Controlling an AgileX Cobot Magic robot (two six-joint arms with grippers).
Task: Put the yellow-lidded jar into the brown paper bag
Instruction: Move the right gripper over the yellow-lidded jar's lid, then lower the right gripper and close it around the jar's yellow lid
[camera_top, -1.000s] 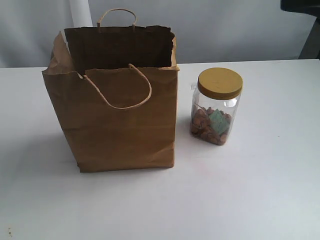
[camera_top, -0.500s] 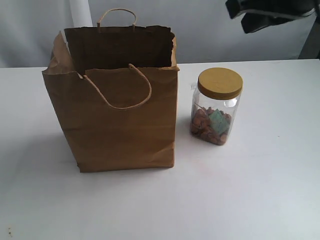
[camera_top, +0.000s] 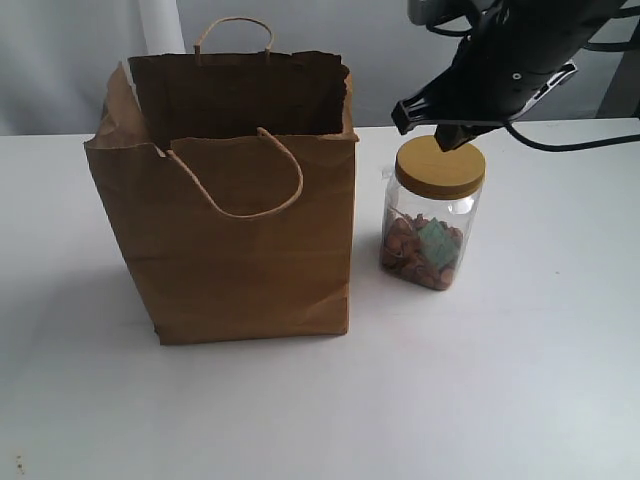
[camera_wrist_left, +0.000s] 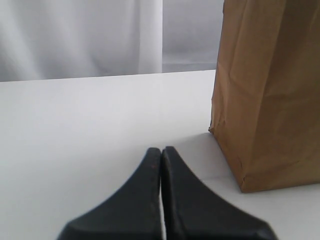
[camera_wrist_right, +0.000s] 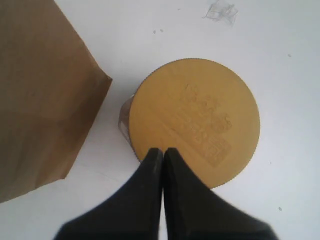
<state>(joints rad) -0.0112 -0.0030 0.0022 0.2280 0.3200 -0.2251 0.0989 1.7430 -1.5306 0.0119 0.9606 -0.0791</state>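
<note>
The yellow-lidded jar (camera_top: 432, 215) stands upright on the white table, just right of the brown paper bag (camera_top: 235, 205). The bag stands upright with its torn top open. My right gripper (camera_top: 430, 122) hangs just above the jar's yellow lid, shut and empty. The right wrist view looks straight down on the lid (camera_wrist_right: 195, 120), with the shut fingertips (camera_wrist_right: 163, 150) over its edge and the bag's side (camera_wrist_right: 42, 90) beside it. My left gripper (camera_wrist_left: 161, 149) is shut and empty, low over the table beside a bag corner (camera_wrist_left: 265, 90); it is out of the exterior view.
The white table (camera_top: 520, 380) spreads in front of and to the right of the jar. A pale curtain (camera_wrist_left: 80, 35) hangs behind the table. A small scrap of clear debris (camera_wrist_right: 220, 11) lies on the table beyond the jar.
My right arm has come down from the upper right corner of the exterior view to just above the jar's lid. The jar and the bag have not moved.
</note>
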